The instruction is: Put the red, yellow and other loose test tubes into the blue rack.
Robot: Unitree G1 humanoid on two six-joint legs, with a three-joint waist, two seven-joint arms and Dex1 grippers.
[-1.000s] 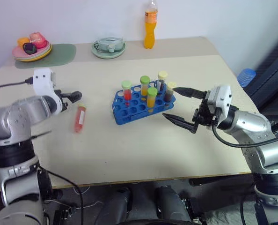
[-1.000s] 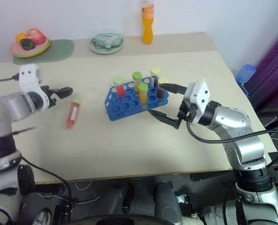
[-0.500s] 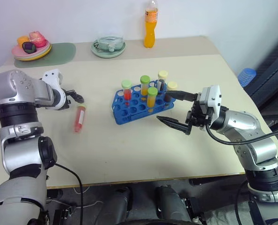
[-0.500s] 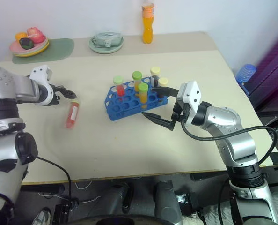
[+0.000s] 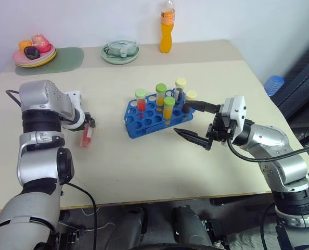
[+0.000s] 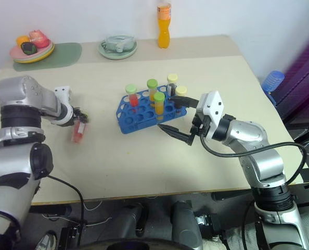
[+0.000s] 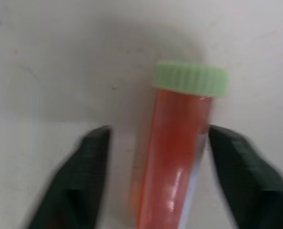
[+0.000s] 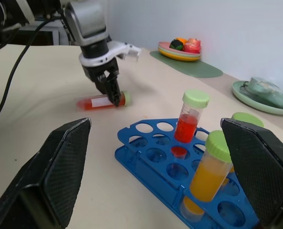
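Left gripper [image 7: 153, 179] straddles the lying red tube [image 7: 177, 157], fingers narrowing but not clamped; right gripper [image 5: 195, 122] waits wide open beside the blue rack [image 5: 157, 112].

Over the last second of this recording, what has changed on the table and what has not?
The left gripper has swung down over the loose red tube, its fingers now straddling it just below the green cap, not yet clamped. The tube lies where it did. The right gripper stays open beside the blue rack, whose five tubes are unchanged.
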